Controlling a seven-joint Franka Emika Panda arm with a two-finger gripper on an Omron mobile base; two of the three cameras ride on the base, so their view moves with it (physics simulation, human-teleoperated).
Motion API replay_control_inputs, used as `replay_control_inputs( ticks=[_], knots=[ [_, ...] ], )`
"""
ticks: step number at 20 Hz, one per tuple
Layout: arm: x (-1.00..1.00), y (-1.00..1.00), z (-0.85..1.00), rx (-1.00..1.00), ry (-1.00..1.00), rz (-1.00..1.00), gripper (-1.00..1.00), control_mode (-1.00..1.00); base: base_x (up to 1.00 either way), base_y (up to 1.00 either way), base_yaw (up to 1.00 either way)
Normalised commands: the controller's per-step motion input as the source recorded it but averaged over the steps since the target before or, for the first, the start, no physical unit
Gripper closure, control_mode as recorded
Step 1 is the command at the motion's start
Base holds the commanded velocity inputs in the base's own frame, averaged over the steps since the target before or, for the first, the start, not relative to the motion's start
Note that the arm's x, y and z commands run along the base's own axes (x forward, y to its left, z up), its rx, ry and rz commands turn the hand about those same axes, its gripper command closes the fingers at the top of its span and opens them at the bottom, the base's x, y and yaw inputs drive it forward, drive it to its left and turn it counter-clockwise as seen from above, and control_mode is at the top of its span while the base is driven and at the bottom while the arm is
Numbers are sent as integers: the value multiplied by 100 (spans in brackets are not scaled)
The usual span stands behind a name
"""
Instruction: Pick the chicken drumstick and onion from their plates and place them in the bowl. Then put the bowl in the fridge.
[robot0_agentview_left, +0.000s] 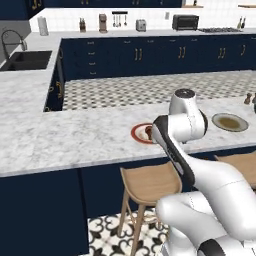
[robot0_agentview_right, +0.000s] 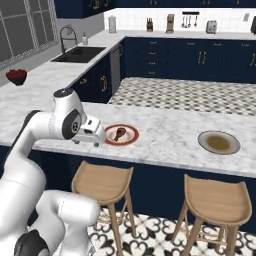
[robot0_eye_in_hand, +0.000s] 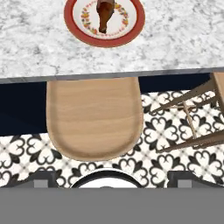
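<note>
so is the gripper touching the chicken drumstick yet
Apart. The hand view shows the gap: the chicken drumstick lies on the red-rimmed plate at the top, while the finger tips sit at the bottom, over the wooden stool.

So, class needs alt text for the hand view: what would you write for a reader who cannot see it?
Looking straight down, a brown chicken drumstick lies on a white red-rimmed plate at the top, on a marble counter. Below the counter's edge sits a wooden stool over black-and-white patterned floor tiles, with the fingers dark at the bottom.
</note>
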Motion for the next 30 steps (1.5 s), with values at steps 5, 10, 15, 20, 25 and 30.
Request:
replay_control_inputs(
  ticks=[5,10,15,20,25,30],
  knots=[
    [0,0,0,0,0,0,-100,100,100,-2,0],
    [100,-7,-28,0,13,0,-100,-100,0,0,0],
    [100,-3,-50,0,8,0,-100,-100,0,0,0],
    [100,0,-54,0,8,0,-100,-100,0,0,0],
    [95,0,-56,0,6,0,-100,-100,0,0,0],
    [73,-3,-54,0,2,0,-100,-100,0,0,0]
  ],
)
